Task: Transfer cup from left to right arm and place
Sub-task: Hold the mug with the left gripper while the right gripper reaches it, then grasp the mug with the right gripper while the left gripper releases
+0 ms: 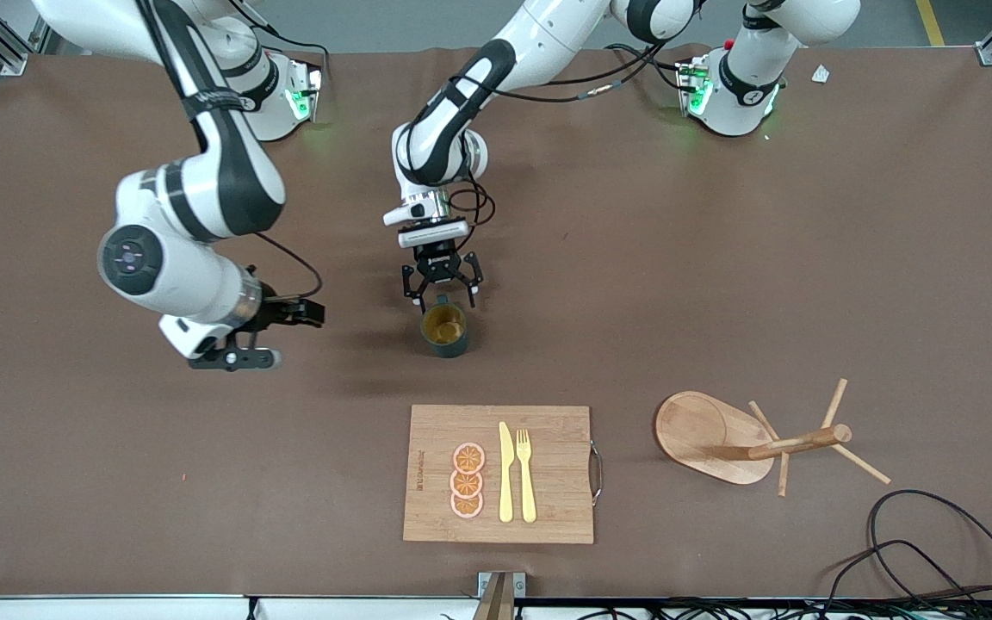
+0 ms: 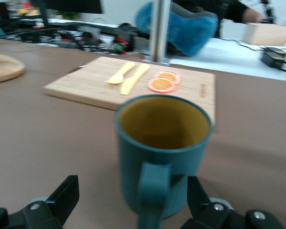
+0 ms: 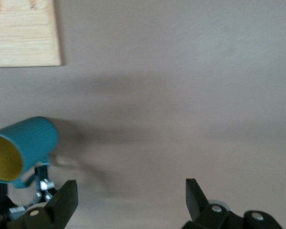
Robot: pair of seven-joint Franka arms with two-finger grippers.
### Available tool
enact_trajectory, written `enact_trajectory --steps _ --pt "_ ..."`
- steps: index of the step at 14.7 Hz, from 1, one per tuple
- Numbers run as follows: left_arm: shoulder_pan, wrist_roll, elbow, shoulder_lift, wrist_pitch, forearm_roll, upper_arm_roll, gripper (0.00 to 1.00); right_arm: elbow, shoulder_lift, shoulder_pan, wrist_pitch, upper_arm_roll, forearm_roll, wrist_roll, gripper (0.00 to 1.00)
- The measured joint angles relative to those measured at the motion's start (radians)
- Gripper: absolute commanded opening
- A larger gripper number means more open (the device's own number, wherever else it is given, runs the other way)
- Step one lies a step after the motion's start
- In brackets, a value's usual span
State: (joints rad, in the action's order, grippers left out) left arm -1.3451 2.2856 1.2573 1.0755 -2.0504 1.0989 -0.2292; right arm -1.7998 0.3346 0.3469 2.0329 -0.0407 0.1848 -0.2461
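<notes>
You see the cup [image 1: 445,328] standing upright on the tabletop [image 1: 720,258] near its middle, farther from the front camera than the cutting board [image 1: 548,482], with the left gripper [image 1: 442,295] low at the cup's handle side, its fingers [image 2: 62,198] spread apart and not clamped on it. Your right gripper [image 1: 276,337] hovers over bare tabletop toward the right arm's end, beside the cup but well apart from it, fingers [image 3: 66,200] spread wide and holding nothing.
</notes>
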Motion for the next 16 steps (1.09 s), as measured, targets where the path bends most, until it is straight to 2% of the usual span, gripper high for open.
enact_trajectory --steps 3,7,9,12,13,14,16 --pt "-0.008 0.058 0.053 -0.085 0.078 -0.13 0.012 1.0 0.0 0.031 0.06 0.058 0.0 0.018 -0.087 1.0" --pt "-0.007 0.116 0.121 -0.241 0.204 -0.378 0.03 1.0 -0.001 0.089 0.172 0.198 0.002 0.02 -0.241 1.0" --pt "-0.007 0.118 0.189 -0.321 0.242 -0.424 0.039 1.0 -0.001 0.124 0.219 0.261 0.002 0.02 -0.29 1.0" --pt "0.004 0.122 0.344 -0.457 0.247 -0.44 0.039 1.0 -0.001 0.165 0.255 0.317 0.001 0.021 -0.345 0.99" --pt "0.01 0.122 0.406 -0.509 0.245 -0.442 0.039 1.0 -0.001 0.175 0.261 0.328 0.001 0.021 -0.361 0.94" --pt "0.015 0.122 0.465 -0.56 0.239 -0.443 0.039 1.0 -0.001 0.185 0.266 0.337 0.001 0.021 -0.372 0.85" --pt "0.029 0.12 0.567 -0.661 0.225 -0.443 0.039 1.0 -0.001 0.2 0.273 0.352 0.001 0.021 -0.377 0.6"
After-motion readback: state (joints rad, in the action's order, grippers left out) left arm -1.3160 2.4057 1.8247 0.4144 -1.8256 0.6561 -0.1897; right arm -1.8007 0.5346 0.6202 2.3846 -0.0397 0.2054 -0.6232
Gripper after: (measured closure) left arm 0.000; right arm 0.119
